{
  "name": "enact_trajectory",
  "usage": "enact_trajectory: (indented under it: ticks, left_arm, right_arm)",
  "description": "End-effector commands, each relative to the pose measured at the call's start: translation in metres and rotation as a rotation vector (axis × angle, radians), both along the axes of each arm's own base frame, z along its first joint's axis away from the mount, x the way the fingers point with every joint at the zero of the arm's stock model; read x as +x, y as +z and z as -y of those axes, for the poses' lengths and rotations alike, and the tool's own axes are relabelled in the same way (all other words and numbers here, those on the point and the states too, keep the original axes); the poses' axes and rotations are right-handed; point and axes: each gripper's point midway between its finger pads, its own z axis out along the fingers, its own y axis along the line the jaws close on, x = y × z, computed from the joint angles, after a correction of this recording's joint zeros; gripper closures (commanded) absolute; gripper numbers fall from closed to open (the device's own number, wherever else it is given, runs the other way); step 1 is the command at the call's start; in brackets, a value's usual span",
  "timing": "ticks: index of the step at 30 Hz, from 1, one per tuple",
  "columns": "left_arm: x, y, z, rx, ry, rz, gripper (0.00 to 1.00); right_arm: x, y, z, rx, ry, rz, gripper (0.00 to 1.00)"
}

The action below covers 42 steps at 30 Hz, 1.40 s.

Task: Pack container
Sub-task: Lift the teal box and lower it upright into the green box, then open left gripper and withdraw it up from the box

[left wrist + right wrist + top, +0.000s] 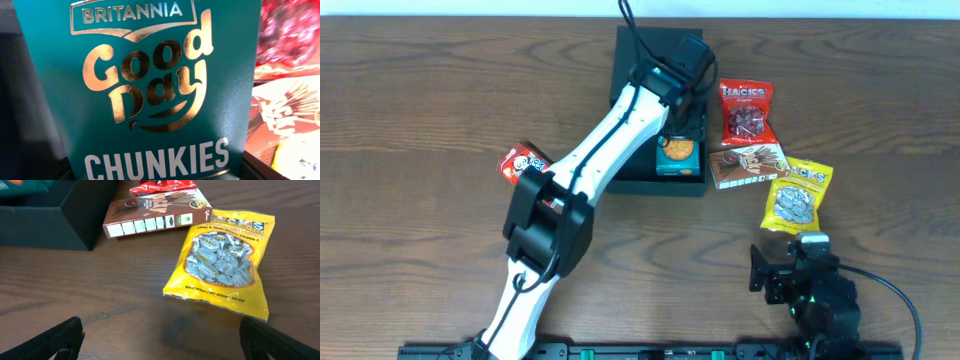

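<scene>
**Op 1:** Starting at my left: a red pack (523,162) lies half under the left arm. The left gripper (678,118) hangs over the container (660,186), which sits at the far middle of the table.

**Op 2:** Fingers?

**Op 1:** Apart. My left wrist view is filled by the Chunkies carton (150,100), which is inside the container, towards its right wall. A fingertip shows at the bottom edge on either side of the carton.

**Op 2:** How will the container handle?

**Op 1:** It has stiff walls and a matte skin, so I judge it light and not slippery. I'd pinch a side wall at the rim, not the flap, which would likely swing.

**Op 2:** Further right?

**Op 1:** A red bag (747,112), a stick box (748,165) and a yellow bag (798,193) lie just beside the container. My right gripper (160,330) sits near my edge, fingers wide apart with nothing between them.
</scene>
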Motion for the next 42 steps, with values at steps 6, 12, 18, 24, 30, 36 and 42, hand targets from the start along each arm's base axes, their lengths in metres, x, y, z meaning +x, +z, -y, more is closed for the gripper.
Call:
enact_trajectory:
  ticks: [6, 12, 18, 24, 30, 36, 42]
  left_arm:
    - [-0.003, -0.003, 0.009, -0.03, -0.035, -0.025, 0.03]
    - [-0.001, 0.004, 0.005, -0.017, -0.028, -0.003, 0.02]
    - [0.009, -0.001, -0.029, 0.141, 0.029, 0.048, 0.0]
    - [0.023, -0.002, -0.062, 0.206, 0.044, 0.054, 0.14]
    - [0.033, -0.009, -0.091, 0.199, 0.059, 0.017, 0.63]
    - [0.016, -0.041, -0.088, 0.137, 0.012, -0.079, 0.85]
    - [-0.002, -0.063, -0.073, 0.104, -0.042, -0.121, 0.94]
  right_arm:
    - [0.0, -0.005, 0.002, 0.011, -0.018, -0.01, 0.01]
    - [0.0, -0.005, 0.002, 0.011, -0.018, -0.01, 0.01]
    - [0.0, -0.005, 0.002, 0.011, -0.018, -0.01, 0.01]
    - [0.0, -0.005, 0.002, 0.011, -0.018, -0.01, 0.01]
    - [0.0, -0.005, 0.002, 0.011, -0.018, -0.01, 0.01]
    - [0.0, -0.005, 0.002, 0.011, -0.018, -0.01, 0.01]
    - [0.0, -0.005, 0.002, 0.011, -0.018, -0.01, 0.01]
